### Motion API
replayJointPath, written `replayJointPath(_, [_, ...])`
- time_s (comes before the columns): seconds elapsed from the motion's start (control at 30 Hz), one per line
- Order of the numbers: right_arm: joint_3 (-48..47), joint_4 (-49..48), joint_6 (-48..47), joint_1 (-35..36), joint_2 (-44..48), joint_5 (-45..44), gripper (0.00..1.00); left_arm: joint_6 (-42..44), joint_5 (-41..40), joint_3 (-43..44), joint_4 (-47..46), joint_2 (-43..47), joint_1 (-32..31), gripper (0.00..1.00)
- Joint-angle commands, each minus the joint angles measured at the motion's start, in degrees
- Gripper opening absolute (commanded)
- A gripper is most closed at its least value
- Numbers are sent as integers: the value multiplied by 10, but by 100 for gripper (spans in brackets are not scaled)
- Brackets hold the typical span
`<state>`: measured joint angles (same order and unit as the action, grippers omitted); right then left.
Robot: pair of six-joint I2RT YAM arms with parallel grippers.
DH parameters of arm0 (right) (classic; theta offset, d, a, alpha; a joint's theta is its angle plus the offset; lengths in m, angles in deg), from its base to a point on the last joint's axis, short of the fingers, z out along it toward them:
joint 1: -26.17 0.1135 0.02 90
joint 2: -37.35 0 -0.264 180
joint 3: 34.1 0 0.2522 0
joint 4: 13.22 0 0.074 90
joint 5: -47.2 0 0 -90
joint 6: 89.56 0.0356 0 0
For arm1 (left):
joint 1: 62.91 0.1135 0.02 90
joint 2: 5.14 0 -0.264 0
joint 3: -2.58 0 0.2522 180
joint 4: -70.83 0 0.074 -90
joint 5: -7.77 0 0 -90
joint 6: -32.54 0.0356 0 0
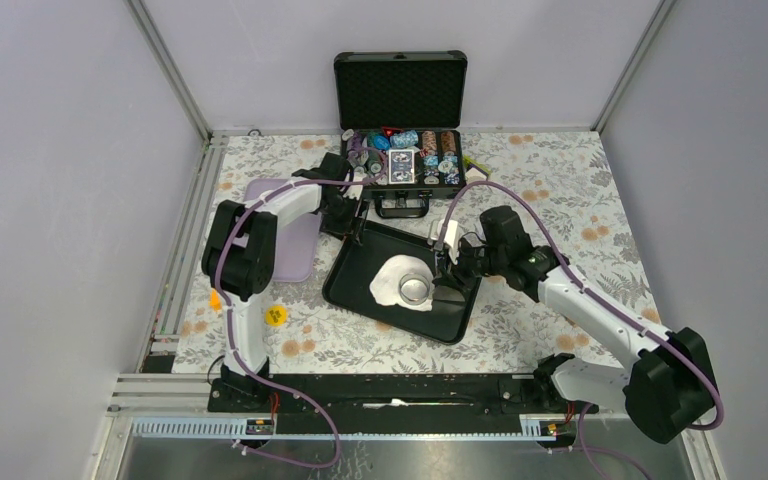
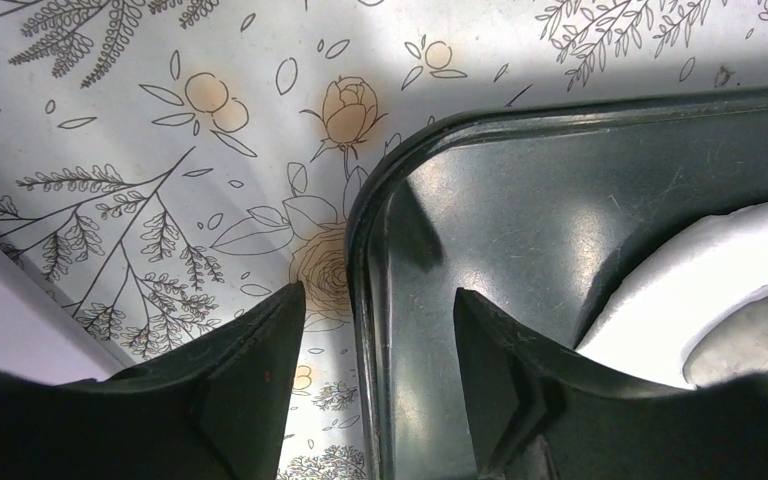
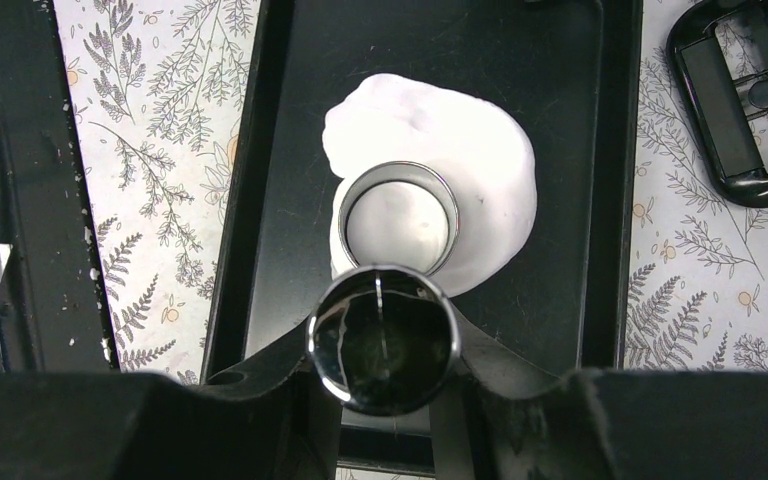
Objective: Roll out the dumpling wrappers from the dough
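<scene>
steadying, i judge, is why my left gripper (image 2: 378, 295) sits unclenched astride the tray (image 2: 560, 180) rim, while my right gripper (image 3: 382, 350) grasps a steel rolling pin, cutter (image 3: 397, 167) sunk in the dough (image 3: 485, 170) just ahead.

The dough (image 3: 470, 150) is soft, matt white and faintly dimpled. The tray (image 2: 520, 200) beneath it is glossy black, finely scratched and catching glare. The metal rolling pin, lower centre of the right wrist view, is mirror-polished steel. The desk (image 2: 110, 120) wears a smooth floral-printed covering with a slight sheen. The left end effector (image 2: 375, 300) has matt black plastic fingers (image 2: 250, 390).
</scene>
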<state>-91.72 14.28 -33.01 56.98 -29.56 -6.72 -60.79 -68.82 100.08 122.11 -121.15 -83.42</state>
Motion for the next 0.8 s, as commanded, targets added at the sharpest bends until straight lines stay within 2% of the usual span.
replayJointPath(0.0, [1,-35,1,6,22,-3,0,-3,-1,-6,-16,1,3,59])
replayJointPath(0.3, [-14,-18,-5,6,32,-6,0,-1,1,-6,-16,-4,3,58])
replayJointPath(0.77, [19,-40,-11,6,16,-18,0,1,9,-6,-16,-8,3,52])
